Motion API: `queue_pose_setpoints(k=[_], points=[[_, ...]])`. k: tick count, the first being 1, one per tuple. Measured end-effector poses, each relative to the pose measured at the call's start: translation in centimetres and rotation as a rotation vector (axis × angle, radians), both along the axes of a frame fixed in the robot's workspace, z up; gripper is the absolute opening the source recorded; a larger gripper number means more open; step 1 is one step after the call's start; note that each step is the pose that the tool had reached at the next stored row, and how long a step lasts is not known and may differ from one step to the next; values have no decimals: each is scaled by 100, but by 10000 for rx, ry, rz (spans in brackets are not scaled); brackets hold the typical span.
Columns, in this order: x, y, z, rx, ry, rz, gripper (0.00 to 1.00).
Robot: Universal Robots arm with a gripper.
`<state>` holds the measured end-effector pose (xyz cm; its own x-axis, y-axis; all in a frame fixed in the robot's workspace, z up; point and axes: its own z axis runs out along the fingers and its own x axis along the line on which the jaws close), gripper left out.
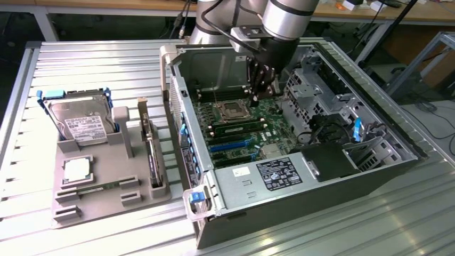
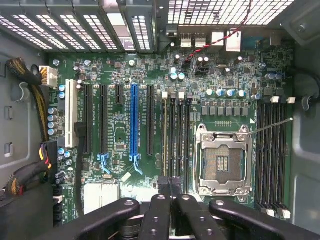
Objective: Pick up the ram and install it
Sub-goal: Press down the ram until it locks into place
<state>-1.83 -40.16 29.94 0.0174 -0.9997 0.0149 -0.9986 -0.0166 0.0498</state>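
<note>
Inside the open computer case (image 1: 284, 176) on the desk (image 1: 92, 58), the claw (image 1: 257, 93) hung low over the motherboard (image 2: 120, 130), just beside the empty processor socket (image 2: 222, 160). I had the arm coming straight down so the wrist stayed off the case walls and the drive cage (image 1: 313, 90).

The claw's fingers (image 2: 155, 215) were drawn in narrow, pads together, and I could make out nothing gripped between them. The ram (image 1: 238, 128) appeared to stand on edge in one of the long memory slots next to the socket, directly beneath the fingertips in the wrist view (image 2: 165, 135). I judged it lined up with the slot so that pressure from above would seat it. I could not tell whether its latches had closed.

The hard drive (image 1: 82, 120) stood upright in the grey parts tray (image 1: 106, 205), well apart from the case.
</note>
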Motion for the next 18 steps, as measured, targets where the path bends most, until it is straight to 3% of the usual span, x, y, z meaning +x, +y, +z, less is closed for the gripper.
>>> queue_pose_setpoints(k=[4, 9, 18], points=[[8, 0, 1, -4, 2, 10, 11], [450, -1, -7, -8, 11, 10, 11], [465, -4, -370, -25, 12, 10, 11]])
